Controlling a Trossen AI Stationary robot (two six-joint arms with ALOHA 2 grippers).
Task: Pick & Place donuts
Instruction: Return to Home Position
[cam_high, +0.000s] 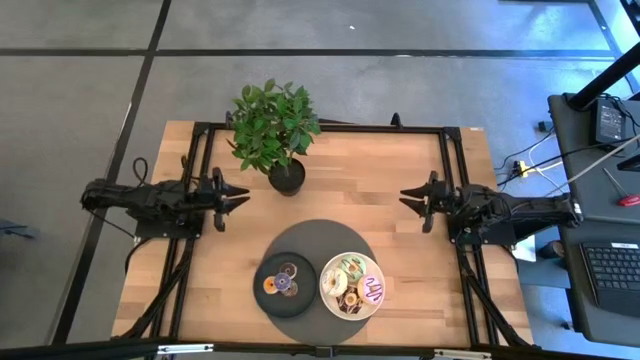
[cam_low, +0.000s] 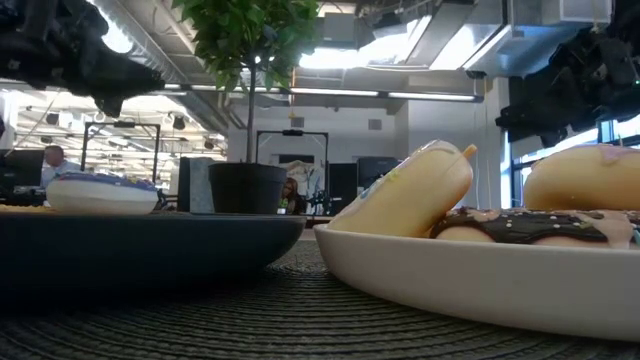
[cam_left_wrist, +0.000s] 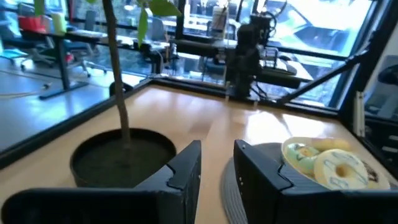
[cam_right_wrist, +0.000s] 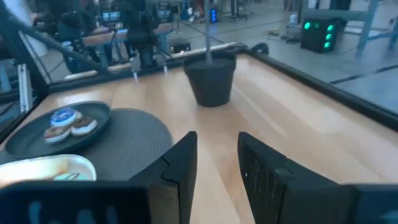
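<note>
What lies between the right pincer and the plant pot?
Only bare wooden table: in the high view nothing sits between the right pincer and the plant pot; the right wrist view agrees.

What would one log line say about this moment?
left gripper: open, empty, beside plant | right gripper: open, empty, right side | small donuts: in black plate | big donuts: in white plate

Either side of the potted plant (cam_high: 275, 135), the one tall obstacle on the bench (cam_high: 400, 150), bare wood lies free, while nearer the front edge the black plate (cam_high: 260, 272) and the white plate (cam_high: 324, 286), loaded with donuts (cam_high: 350, 270), block low passes.
</note>
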